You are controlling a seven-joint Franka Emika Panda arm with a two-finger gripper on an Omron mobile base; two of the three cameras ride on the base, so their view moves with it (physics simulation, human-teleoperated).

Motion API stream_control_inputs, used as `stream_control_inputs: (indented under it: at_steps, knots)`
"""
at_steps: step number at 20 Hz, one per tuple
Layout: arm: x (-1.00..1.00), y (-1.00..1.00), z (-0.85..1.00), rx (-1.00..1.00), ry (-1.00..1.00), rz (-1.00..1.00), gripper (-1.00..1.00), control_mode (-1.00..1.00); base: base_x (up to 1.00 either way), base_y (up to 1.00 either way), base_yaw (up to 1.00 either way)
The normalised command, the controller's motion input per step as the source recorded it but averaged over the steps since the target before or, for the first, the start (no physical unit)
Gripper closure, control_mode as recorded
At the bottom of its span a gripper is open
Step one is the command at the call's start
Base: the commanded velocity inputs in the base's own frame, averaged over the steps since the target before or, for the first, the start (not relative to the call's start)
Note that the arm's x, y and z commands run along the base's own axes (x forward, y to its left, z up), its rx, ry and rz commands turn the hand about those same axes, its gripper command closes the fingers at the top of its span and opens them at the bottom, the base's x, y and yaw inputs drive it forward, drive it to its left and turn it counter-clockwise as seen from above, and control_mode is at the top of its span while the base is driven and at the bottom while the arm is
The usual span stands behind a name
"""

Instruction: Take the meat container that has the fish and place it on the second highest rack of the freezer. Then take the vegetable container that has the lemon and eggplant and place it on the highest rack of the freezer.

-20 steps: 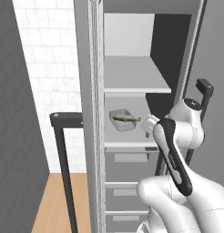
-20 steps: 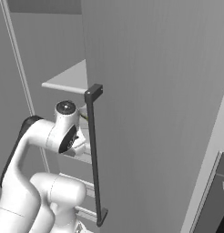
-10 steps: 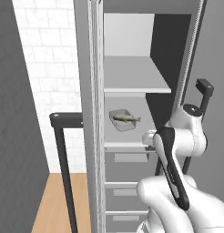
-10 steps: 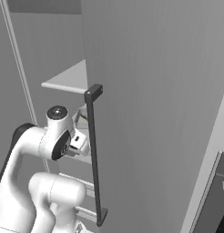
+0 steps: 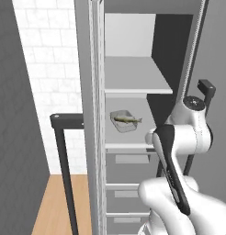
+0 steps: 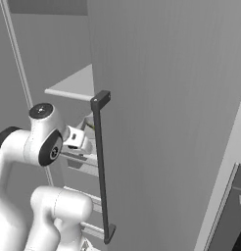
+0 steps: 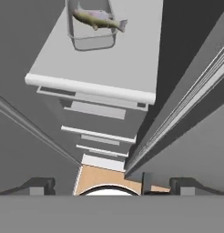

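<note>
Fish container set on second-highest rack; arm drawn back.

Left to right: open door handle (image 5: 64, 151) at far left; fish container (image 5: 122, 120) resting on the rack (image 5: 128, 137) below the top shelf (image 5: 133, 75), toward its left side; gripper (image 7: 111, 184) well clear of it, fingertips (image 7: 38, 184) wide apart and empty. Compared with a second ago: container unmoved, arm pulled nearer the base. First placement judged complete; lemon-and-eggplant container next.

grey shelf (image 7: 114, 59), silvery-olive fish (image 7: 96, 18), white brick wall (image 5: 50, 73)
</note>
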Motion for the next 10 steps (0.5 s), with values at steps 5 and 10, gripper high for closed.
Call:
stream_control_inputs:
  at_steps: [5,10]
  knots:
    - [-0.39,0.0,0.95,0.0,0.0,0.0,-1.0,-1.0,0.0,0.0,0.0]
    - [-0.46,-0.01,0.8,0.0,0.0,-0.03,-1.0,-1.0,0.0,0.0,0.0]
